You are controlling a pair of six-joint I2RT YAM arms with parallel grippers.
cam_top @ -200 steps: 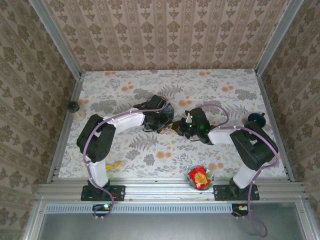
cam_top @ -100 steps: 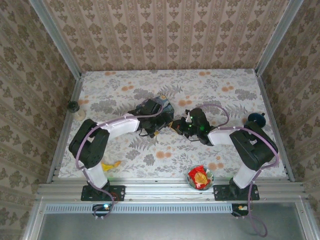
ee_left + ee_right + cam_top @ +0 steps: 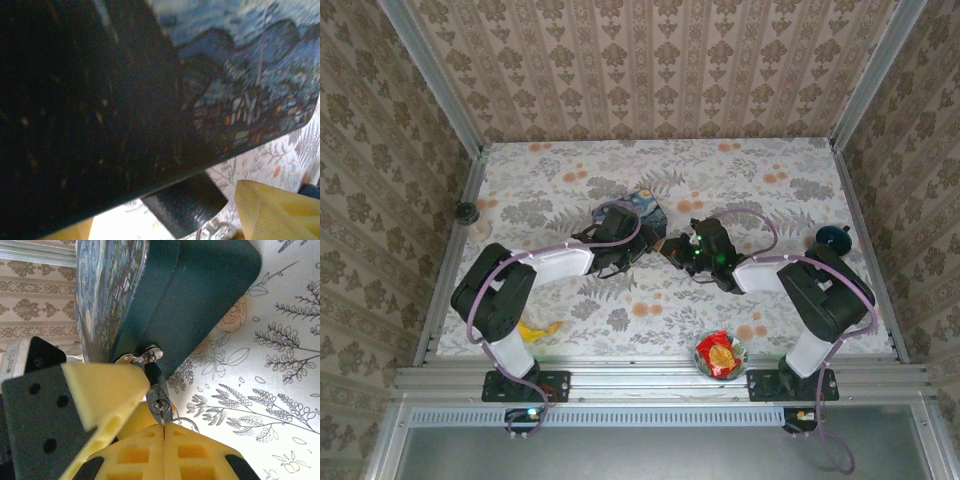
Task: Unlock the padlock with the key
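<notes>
The right claw (image 3: 164,434) is clenched on the key (image 3: 162,416), which sits in the padlock (image 3: 158,399) hanging from the clasp (image 3: 142,356) of the tin (image 3: 200,300). The left claw (image 3: 175,220) stands spread beside the tin. The key looks seated, so I judge the next move to be a steady twist, without tugging.

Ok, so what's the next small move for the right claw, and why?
Probably twist the small silvery key: the shut right claw pinches it, and it seems seated in the tiny black padlock hanging on the blue painted tin.
</notes>
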